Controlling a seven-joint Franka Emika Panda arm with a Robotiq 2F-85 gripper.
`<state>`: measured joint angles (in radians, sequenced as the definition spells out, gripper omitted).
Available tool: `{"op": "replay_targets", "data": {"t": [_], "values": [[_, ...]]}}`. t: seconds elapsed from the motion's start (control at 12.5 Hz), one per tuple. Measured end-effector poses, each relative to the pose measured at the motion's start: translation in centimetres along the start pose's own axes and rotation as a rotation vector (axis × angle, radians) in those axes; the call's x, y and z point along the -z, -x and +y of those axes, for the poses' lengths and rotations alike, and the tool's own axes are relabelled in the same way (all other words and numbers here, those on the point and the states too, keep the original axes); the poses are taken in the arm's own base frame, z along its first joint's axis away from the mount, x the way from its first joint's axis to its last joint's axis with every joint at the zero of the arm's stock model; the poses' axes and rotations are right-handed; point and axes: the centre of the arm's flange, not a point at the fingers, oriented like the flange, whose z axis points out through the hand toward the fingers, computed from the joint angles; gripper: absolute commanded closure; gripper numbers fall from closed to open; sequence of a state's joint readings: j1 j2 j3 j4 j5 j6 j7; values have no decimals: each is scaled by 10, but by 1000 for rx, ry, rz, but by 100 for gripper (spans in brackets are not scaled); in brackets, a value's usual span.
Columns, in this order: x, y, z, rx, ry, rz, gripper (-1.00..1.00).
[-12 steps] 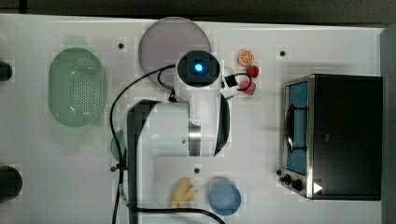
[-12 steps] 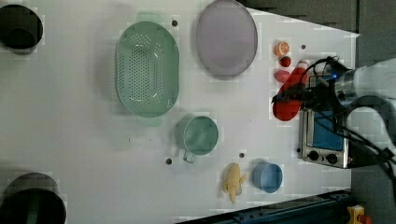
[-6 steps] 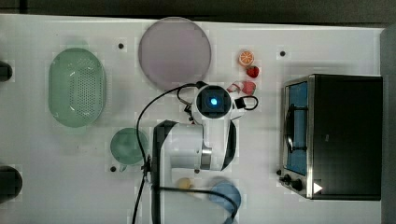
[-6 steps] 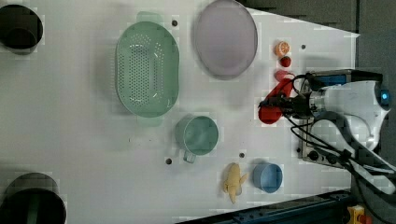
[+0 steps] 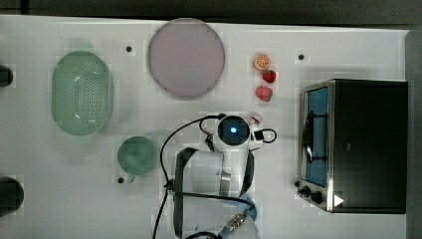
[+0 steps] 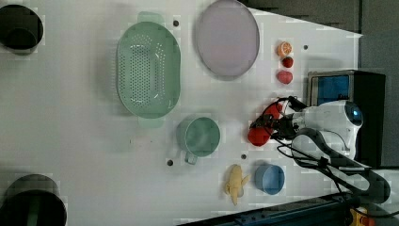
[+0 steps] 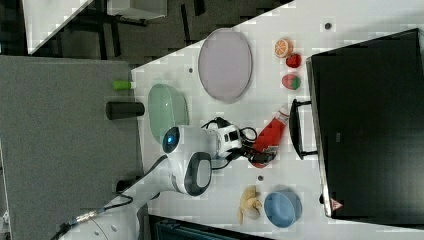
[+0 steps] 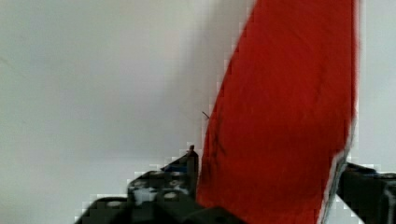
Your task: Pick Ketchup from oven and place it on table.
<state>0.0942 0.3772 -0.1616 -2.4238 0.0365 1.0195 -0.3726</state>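
Seeing the Ketchup (image 7: 270, 134) out of the oven (image 7: 370, 125), down on the table (image 6: 84, 136) just off the oven's door handle in the right view, cap toward the strawberries (image 5: 264, 92). My gripper (image 7: 260, 152) sits at the bottle's fat base with a finger on each side; in the wrist view there's a thin gap at one finger (image 8: 189, 165) and I can't tell if the other touches, so I can't say whether it's gripping or let go. Nearby on my side: green mug (image 6: 201, 136), blue bowl (image 6: 269, 179), banana (image 6: 234, 183).
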Motion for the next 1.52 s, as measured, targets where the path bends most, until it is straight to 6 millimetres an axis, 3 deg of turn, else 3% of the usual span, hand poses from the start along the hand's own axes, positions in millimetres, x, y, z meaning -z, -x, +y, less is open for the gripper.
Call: {"op": "replay_targets", "data": {"t": [0.16,0.32,0.48,0.64,0.8,0.96,1.12,1.28,1.52], "values": [[17,-6,-2,-13,-20,33,-100],[70,-14,-5,-80,-76,108,-100],[161,-27,-10,-152,-140,126,-100],[272,-36,-7,-207,-202,197,-100],[373,-19,10,-235,-230,214,-100],[446,-1,24,-275,-228,209,-100],[493,14,43,-303,-171,205,-100],[522,24,60,-335,-181,195,-100],[532,24,59,-351,-192,223,-100]]}}
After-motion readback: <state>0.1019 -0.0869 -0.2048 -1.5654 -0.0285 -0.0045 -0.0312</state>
